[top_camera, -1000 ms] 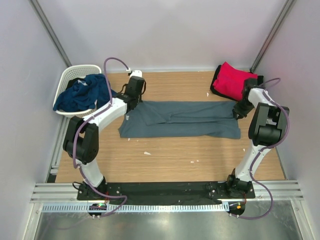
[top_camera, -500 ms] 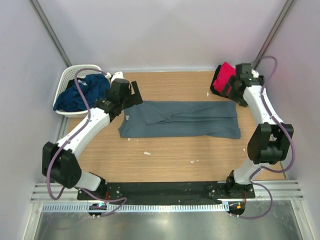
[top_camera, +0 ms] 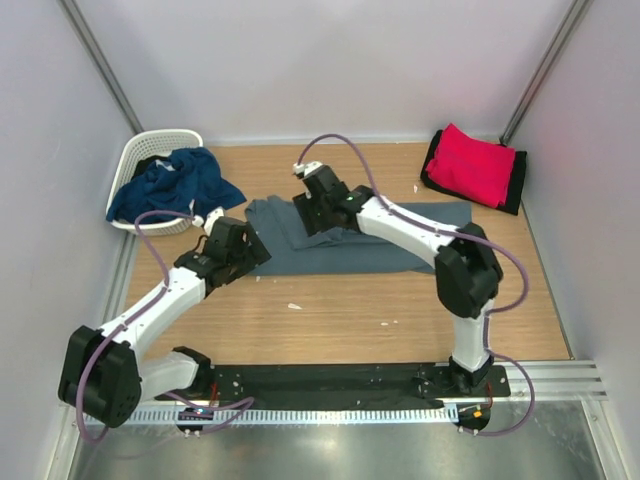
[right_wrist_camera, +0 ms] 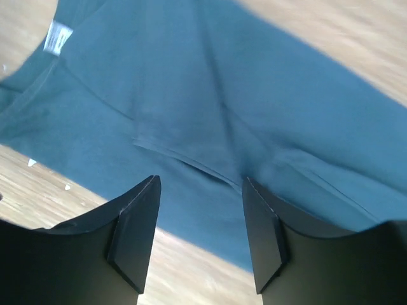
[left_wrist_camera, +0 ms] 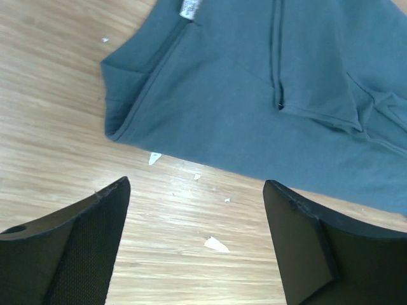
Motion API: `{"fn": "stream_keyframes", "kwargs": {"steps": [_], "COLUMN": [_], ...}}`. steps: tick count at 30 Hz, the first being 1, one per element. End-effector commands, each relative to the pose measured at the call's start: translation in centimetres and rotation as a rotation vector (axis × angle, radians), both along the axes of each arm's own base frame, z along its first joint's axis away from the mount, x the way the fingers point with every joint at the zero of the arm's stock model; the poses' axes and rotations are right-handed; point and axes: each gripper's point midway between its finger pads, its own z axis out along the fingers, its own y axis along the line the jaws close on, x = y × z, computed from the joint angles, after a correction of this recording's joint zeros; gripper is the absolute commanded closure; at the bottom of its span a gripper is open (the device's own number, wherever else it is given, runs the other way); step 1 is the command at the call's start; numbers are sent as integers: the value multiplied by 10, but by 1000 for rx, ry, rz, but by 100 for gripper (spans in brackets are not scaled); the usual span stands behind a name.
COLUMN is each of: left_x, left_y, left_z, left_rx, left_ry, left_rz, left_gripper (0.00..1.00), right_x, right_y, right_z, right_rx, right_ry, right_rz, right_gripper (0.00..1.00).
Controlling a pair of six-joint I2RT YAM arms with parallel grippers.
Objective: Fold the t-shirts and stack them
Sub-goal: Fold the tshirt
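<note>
My left jaws stand spread and empty over the bench (top_camera: 350,310), just near of the slate grey-blue t-shirt (top_camera: 330,255). My right jaws, also spread and empty, hover above its left half. The red t-shirt (top_camera: 470,165) lies far right.

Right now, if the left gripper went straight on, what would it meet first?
Probably bare table, just short of the grey shirt's edge: wood and white scraps show between the left gripper's open fingers. Depth is unclear, so the hem might come first.
</note>
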Motion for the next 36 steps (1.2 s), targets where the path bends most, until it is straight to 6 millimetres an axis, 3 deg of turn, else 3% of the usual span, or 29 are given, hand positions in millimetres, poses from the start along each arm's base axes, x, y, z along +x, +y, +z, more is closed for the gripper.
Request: {"fn": "stream_keyframes", "kwargs": {"steps": [1,3,4,7,12,19,32,34,36], "left_x": [8,5,6,9,17,24,30,29,29], "left_y": [4,9,14,20,19,19,18,21,23], "left_z": [4,-8,-10,-21,-30,-46,-60,-63,-64], "left_rx": [-70,-61,-59,-62,-63,-67,-75,-60,-53], "left_ry": [-32,-6,-5,15,27,65,102,105,106], "left_rz": [77,91,114,145,151,153,145,152,153], "left_gripper": [19,24,25,25,24,23,23,26,35], "right_x": [15,10,8,1,4,16,10,10,12], "right_y": [35,55,62,79,95,101,88,87,86], "right_z": [-5,-14,-31,-46,-51,-52,-91,-93,-92], "right_rx": [26,33,8,-36,-36,-48,-112,-116,-121], "right_ry": [-47,-41,-24,-33,-43,-72,-9,-9,-15], "right_rz": [105,159,173,221,215,201,173,167,160], "right_gripper": [41,42,42,43,44,45,50,52,57]}}
